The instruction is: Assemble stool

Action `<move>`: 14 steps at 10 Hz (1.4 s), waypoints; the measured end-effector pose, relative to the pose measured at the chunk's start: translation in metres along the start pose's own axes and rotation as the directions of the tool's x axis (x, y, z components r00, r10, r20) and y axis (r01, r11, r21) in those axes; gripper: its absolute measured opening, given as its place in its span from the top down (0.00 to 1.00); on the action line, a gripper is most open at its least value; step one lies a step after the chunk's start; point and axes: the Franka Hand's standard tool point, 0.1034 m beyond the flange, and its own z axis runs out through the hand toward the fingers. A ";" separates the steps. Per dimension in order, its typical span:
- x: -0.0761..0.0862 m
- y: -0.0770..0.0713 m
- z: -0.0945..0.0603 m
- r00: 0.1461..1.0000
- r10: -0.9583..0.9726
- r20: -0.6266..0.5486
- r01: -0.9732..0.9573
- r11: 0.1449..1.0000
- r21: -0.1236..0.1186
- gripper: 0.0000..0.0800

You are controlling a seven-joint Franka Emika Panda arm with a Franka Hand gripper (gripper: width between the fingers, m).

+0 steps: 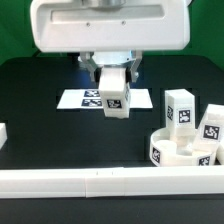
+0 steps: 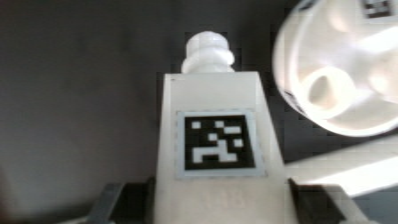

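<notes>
One held leg (image 1: 114,100): white, blocky and upright, with a black-and-white square tag on the side facing the exterior view.
Gripper (image 1: 114,76): squeezed tight on the top part of the held leg, one finger on each side, hanging under the big white arm (image 1: 105,30).
Fingers (image 2: 114,203): dark, pressed against both sides of the held leg, only their tips seen in the wrist view.
Peg (image 2: 210,50): small, round and knobby, sticking out of the end of the held leg that points away from the gripper.
Place of the held leg: in front of the marker board (image 1: 78,98) in the exterior view, hiding part of it. Lifted clear of the table.
Seat (image 1: 180,152): round, white, flat on the table, toward the exterior view's right of the held leg and well apart from it. Square tags on its rim and round sockets on top.
Standing leg (image 1: 180,108): white, upright, tag on its front, standing in the seat in the exterior view, with nothing gripping it.
Tilted leg (image 1: 212,122): white, leaning, tag turned at a slant, at the seat's far edge toward the exterior view's right. On the seat or behind it: cannot tell.
Rail (image 1: 100,182): long, white and low, running across the front of the exterior view, close to the seat.
Table (image 1: 40,120): black and flat, under everything.
Small white piece (image 1: 3,133): at the exterior view's left edge, cut off, too little seen to name.
</notes>
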 end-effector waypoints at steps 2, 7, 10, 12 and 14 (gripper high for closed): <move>0.015 -0.005 -0.002 0.988 -0.001 -0.154 0.001 1.000 0.002 0.58; 0.007 -0.041 -0.003 0.869 -0.055 -0.491 0.066 0.998 0.006 0.58; 0.005 -0.045 0.004 0.810 -0.065 -0.583 0.076 0.997 -0.006 0.58; -0.006 -0.058 0.008 0.803 -0.059 -0.593 0.076 0.997 0.003 0.58; -0.016 -0.066 0.012 0.806 -0.062 -0.589 0.081 0.997 0.006 0.58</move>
